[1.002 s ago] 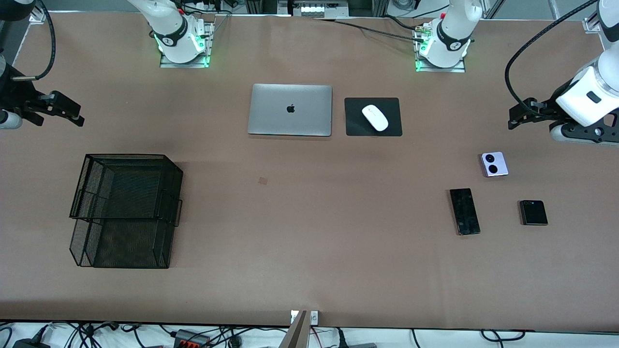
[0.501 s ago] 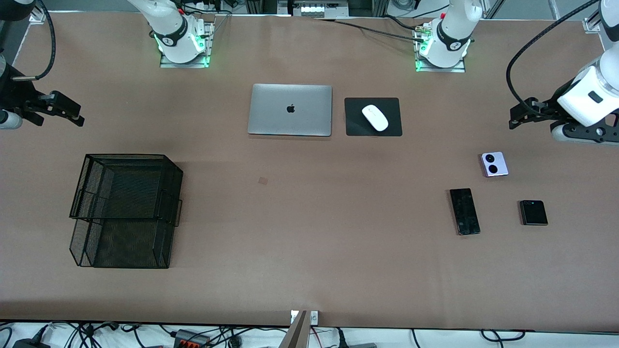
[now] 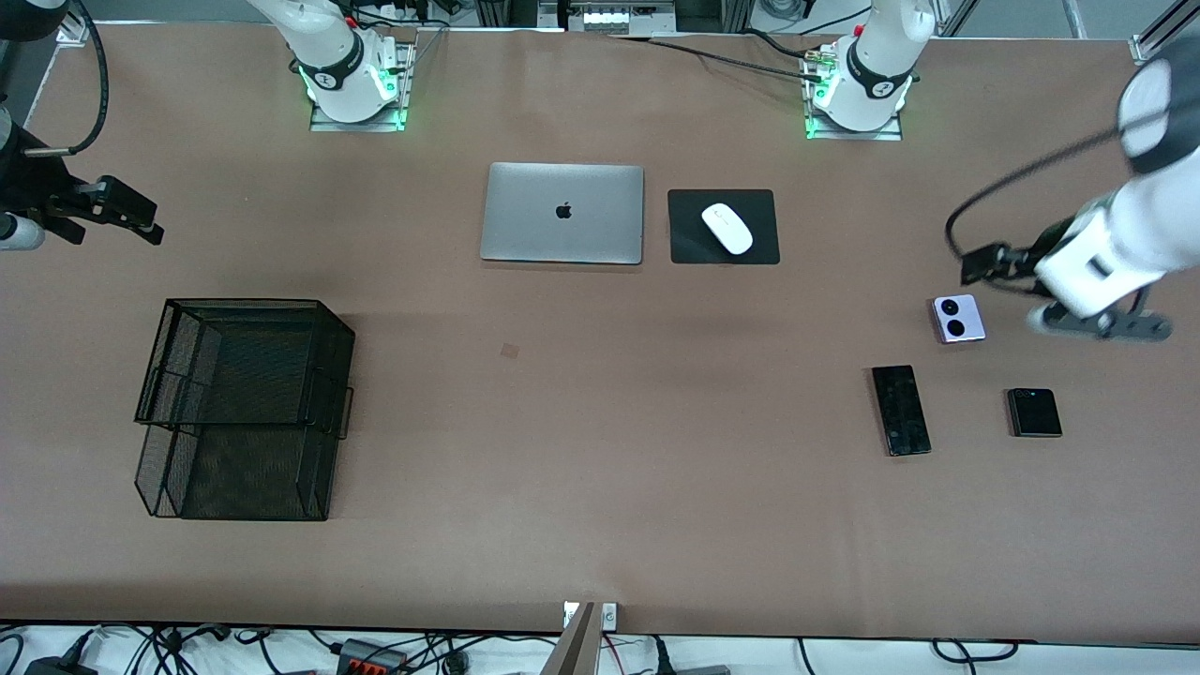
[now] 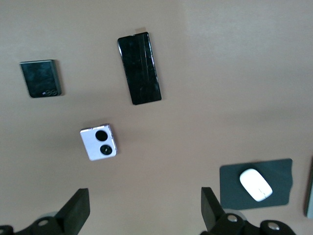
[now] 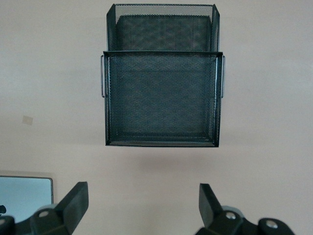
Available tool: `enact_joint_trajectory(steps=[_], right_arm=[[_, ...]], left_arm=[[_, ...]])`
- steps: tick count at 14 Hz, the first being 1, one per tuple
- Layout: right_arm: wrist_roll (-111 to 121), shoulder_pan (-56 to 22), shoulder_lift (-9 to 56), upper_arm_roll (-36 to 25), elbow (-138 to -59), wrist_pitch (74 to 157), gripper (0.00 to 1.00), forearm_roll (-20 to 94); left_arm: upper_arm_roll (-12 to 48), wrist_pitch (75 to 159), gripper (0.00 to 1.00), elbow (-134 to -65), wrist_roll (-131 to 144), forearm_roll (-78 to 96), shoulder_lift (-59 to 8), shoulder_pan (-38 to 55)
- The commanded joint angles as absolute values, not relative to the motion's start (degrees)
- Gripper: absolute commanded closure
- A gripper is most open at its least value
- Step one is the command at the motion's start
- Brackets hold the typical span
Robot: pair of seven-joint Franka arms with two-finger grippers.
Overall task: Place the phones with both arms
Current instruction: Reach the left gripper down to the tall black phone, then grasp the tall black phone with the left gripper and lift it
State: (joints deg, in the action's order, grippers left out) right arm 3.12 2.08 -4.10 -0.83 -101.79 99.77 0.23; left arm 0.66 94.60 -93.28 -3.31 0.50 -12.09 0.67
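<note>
Left hand has dropped toward lilac flip; wide open, empty.

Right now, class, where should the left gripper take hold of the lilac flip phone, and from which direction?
From straight above, probably: the lilac flip phone lies flat on the table with bare surface all round. The open left gripper should span two opposite straight edges of its small square body.

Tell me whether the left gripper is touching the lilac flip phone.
Apart. In the left wrist view the lilac flip phone lies flat on the table with bare tabletop between it and the open left gripper.
</note>
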Motion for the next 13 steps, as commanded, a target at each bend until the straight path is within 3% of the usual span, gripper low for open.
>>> enact_joint_trajectory(steps=[1,6,13], right_arm=[[4.22,2.20,-4.48,-0.88,-102.13,99.58,0.00,-0.35],[4.22,2.11,-4.31,-0.79,-102.13,100.02,0.00,-0.35],[4.22,2.02,-4.04,-0.79,-102.04,100.37,0.00,-0.35]], left_arm=[[0.53,102.09,0.00,-92.28,-3.34,-0.62,-19.58,-0.60],[0.53,123.98,0.00,-100.79,-2.29,-0.70,-27.41,-1.32],[0.53,138.84,0.00,-104.15,0.70,-0.70,-34.88,-1.32]])
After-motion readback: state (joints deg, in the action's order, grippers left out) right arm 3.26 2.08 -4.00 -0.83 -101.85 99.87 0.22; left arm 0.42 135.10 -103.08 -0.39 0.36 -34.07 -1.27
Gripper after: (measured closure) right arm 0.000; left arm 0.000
